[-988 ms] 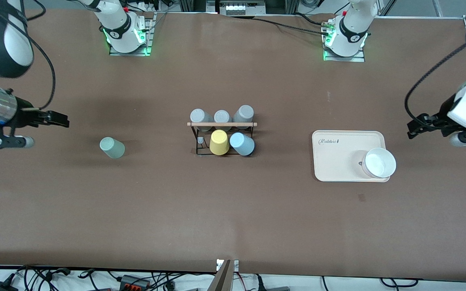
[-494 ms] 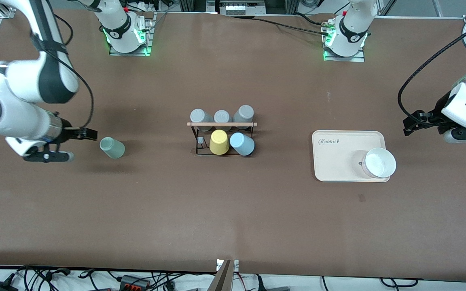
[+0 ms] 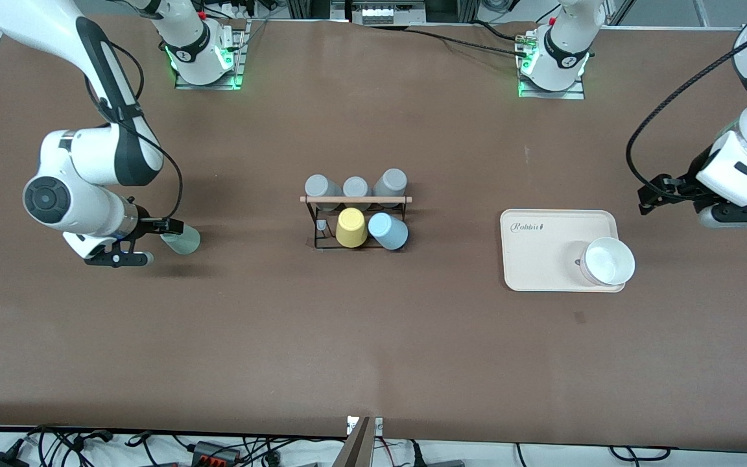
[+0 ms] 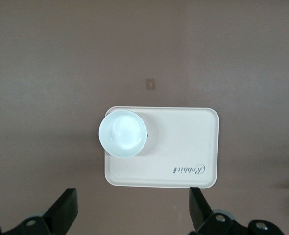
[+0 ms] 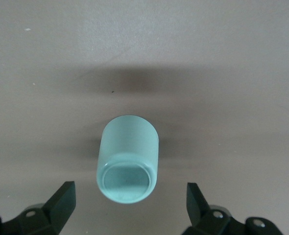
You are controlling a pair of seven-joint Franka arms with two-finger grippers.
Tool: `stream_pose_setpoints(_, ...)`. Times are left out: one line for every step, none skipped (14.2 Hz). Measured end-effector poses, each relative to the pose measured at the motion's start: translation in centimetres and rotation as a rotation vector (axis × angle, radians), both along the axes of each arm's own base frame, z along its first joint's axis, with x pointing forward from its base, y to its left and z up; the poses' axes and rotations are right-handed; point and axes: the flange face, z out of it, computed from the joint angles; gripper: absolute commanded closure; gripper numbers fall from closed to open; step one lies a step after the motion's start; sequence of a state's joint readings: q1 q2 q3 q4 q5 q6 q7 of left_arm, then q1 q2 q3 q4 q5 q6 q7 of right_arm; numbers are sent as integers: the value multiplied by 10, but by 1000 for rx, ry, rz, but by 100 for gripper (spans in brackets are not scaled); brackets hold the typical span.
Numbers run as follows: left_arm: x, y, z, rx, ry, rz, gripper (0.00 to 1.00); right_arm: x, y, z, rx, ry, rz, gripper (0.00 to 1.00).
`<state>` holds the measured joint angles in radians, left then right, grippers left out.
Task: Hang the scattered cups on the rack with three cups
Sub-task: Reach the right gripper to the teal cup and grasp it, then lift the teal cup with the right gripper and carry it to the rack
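My right end effector (image 3: 176, 227) hovered just above the bench (image 3: 373, 337) with its fingers spread wide and pinching nothing. The mint cup (image 5: 129, 159) lay directly ahead of it, between the lines of my two fingertips but not yet touched by either. The cup stood upside down on the bench, its long axis upright, and the round end that faced my right wrist camera sat close to my fingers.

Farther out toward the middle of the bench stood the rack (image 3: 355, 217), a black wire frame with a wooden rod across its top. The light blue cup (image 3: 388, 231) leaned tilted at the rack's nearer side, touching the yellow cup (image 3: 351, 228) beside it. Three grey cups (image 3: 355, 187) sat in a row along the rack's farther side. Nothing lay between my right end effector and the mint cup.

My left end effector (image 4: 132, 213) waited, spread wide and empty, up over the bench beside the beige tray (image 4: 183, 147). A white bowl (image 4: 123, 133) sat on that tray at its corner, well apart from the rack.
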<state>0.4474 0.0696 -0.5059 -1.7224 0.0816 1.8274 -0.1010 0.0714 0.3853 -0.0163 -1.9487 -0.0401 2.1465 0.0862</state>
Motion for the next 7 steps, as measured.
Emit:
stream_pose_setpoints(0,-2,0,0,-1,-4,0,0,0,-7,0,1,0,0)
stream_pose_setpoints(0,-2,1,0,-2,-4,0,1,1,-14,1,1,2,0)
stream_pose_setpoints(0,-1,2,-1,-4,-1,0,1,2,-21,1,-3,3,0)
stream_pose_setpoints(0,2,2,0,-4,3,0,2,3,-29,2,-3,4,0)
stream_pose_setpoints(1,5,2,0,-4,8,0,1,4,-35,2,1,5,0)
stream_pose_setpoints(1,7,2,0,-4,12,0,1,4,-41,1,6,6,0)
stream_pose_setpoints(1,9,2,0,-3,15,0,0,5,-43,1,9,6,0)
